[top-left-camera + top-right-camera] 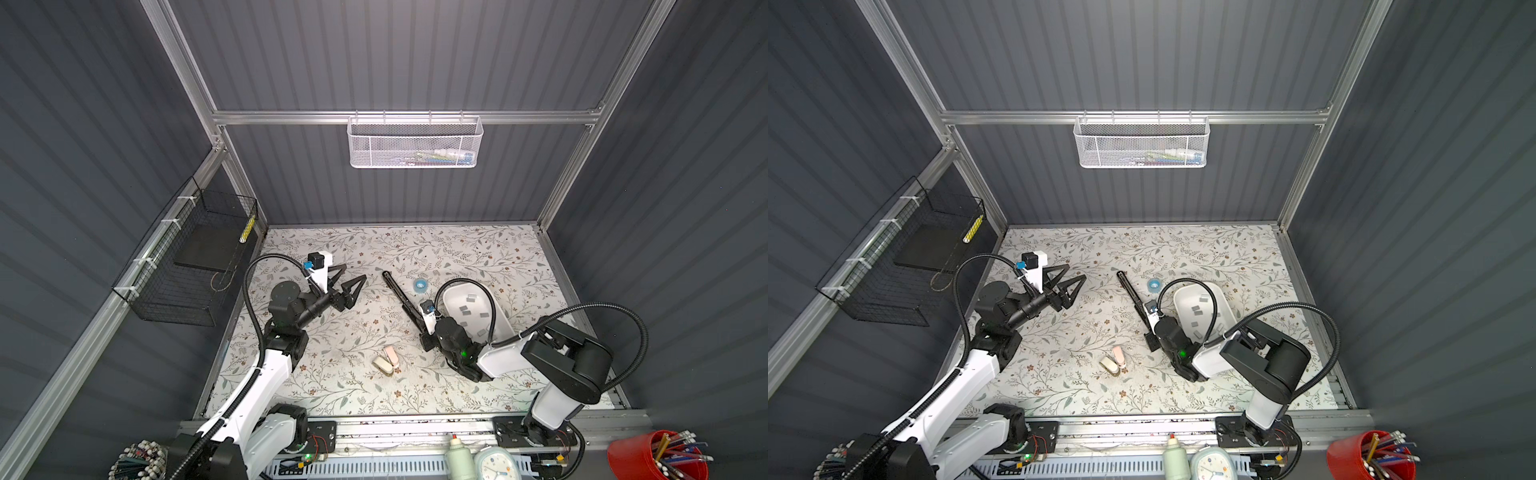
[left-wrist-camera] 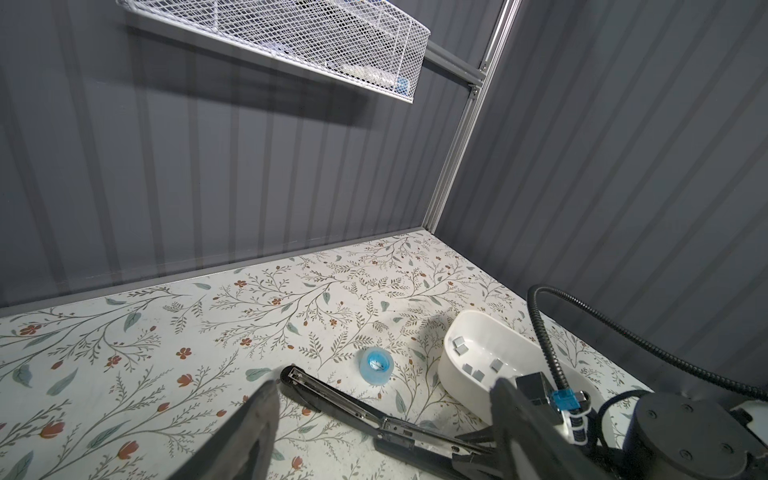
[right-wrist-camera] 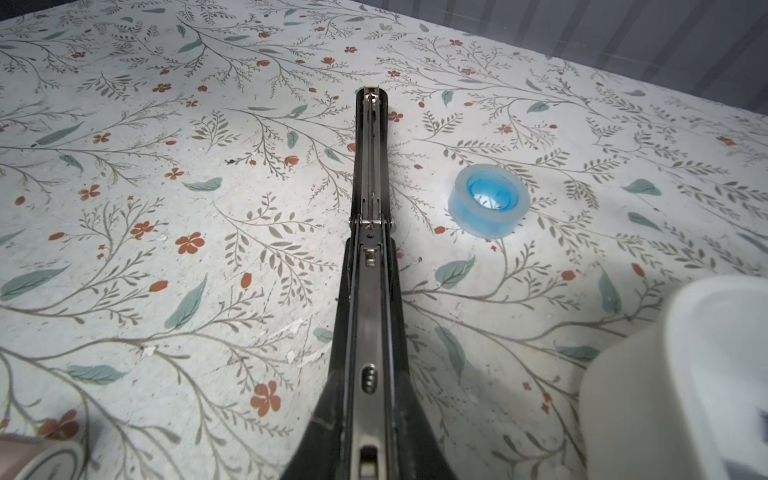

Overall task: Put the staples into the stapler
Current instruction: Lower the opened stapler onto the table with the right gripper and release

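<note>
Right gripper (image 1: 423, 330): jaws almost together, clamped on the near half of the black stapler (image 1: 397, 291). The stapler lies on the table, swung open flat. In the right wrist view its metal channel faces up and runs straight out ahead of this gripper.

Left gripper (image 1: 354, 271): jaws spread wide, nothing between them, held above the table. The stapler's far tip lies ahead of it, apart from both fingers.

Staples (image 1: 465, 309): small grey strips lying loose on the floor of the white tub (image 1: 503, 322). The tub sits just beside the right gripper, on the side away from the left gripper.

Blue tape roll (image 1: 421, 285): on the table ahead of the right gripper, between the stapler and the tub, touching neither.

Other containers:
- White mesh basket (image 1: 415, 141) on the back rail, far beyond both grippers. It holds a few items, too blurred to name.
- Black wire basket (image 1: 166, 303) on the side wall, beyond the left gripper. It holds a flat black slab and a yellow strip.
- Red cup (image 1: 619, 457), behind the right arm's base. It holds pens.
</note>
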`<state>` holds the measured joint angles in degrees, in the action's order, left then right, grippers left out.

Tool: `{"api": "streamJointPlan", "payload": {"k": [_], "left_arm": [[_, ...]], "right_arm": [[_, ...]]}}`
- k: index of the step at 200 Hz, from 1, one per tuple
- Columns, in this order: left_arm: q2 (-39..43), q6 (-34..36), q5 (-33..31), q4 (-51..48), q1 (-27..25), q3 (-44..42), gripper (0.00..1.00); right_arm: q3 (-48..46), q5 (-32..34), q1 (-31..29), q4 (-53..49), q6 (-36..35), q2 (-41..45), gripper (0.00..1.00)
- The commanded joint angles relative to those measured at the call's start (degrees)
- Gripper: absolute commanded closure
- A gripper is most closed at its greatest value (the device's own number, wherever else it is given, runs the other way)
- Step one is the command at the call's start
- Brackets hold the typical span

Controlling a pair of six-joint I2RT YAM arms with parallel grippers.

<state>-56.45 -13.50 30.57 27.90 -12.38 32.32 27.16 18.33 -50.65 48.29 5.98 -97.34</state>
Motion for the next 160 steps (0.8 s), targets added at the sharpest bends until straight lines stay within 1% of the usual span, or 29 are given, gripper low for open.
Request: {"api": "streamJointPlan", "payload": {"k": [1, 12, 25, 51, 69, 86, 96, 110, 131, 133, 135, 148, 160], "left_arm": [[-0.4, 0.6, -0.7, -0.6, -0.1, 1.8, 0.19], [-0.8, 0.6, -0.7, -0.9, -0.1, 2.0, 0.19], [-1.1, 0.7, -1.0, -1.4, -0.1, 2.2, 0.18], [-1.1, 1.1, -3.1, -3.3, -0.1, 2.5, 0.15], [-0.9, 1.3, -5.0, -4.6, -0.1, 2.5, 0.12], [-1.0, 1.0, -8.2, -8.1, -0.1, 3.6, 0.04], [-1.2, 1.5, -8.5, -9.9, -0.1, 4.5, 0.01], [-1.0, 2.2, -8.8, -12.2, -0.1, 5.9, 0.0], [0.1, 1.6, -11.2, -16.4, -0.1, 8.2, 0.0], [0.2, 1.5, -11.2, -17.1, -0.1, 8.6, 0.0], [0.4, 1.4, -12.9, -17.8, -0.1, 9.0, 0.0], [1.1, 0.8, -17.0, -23.1, -0.1, 11.8, 0.0], [2.0, 0.9, -18.1, -24.5, -0.1, 12.7, 0.0]], "right_arm": [[1.9, -0.7, 0.1, 1.5, 0.6, -0.6, 0.81], [2.1, -1.0, 0.2, 1.4, 0.7, -1.1, 0.79], [2.6, -1.4, 0.1, 1.0, 0.9, -1.2, 0.74], [3.1, -0.7, 0.1, -0.5, 1.5, -0.4, 0.54], [3.1, -0.5, 0.1, -1.3, 1.3, 0.9, 0.48], [3.7, -0.3, 0.1, -3.2, 0.3, 2.7, 0.46], [3.9, 0.2, -0.1, -4.2, -0.7, 4.4, 0.45], [3.8, 1.3, -0.5, -5.6, -2.6, 7.6, 0.42], [4.1, 2.0, -0.5, -8.3, -4.1, 13.8, 0.29], [4.3, 1.9, -0.5, -8.8, -4.1, 14.3, 0.28], [4.5, 2.0, -0.6, -9.4, -4.1, 15.0, 0.27], [6.4, 1.3, -0.6, -15.1, -3.5, 18.7, 0.24], [8.2, 0.6, -0.6, -20.5, -1.7, 21.6, 0.2]]}}
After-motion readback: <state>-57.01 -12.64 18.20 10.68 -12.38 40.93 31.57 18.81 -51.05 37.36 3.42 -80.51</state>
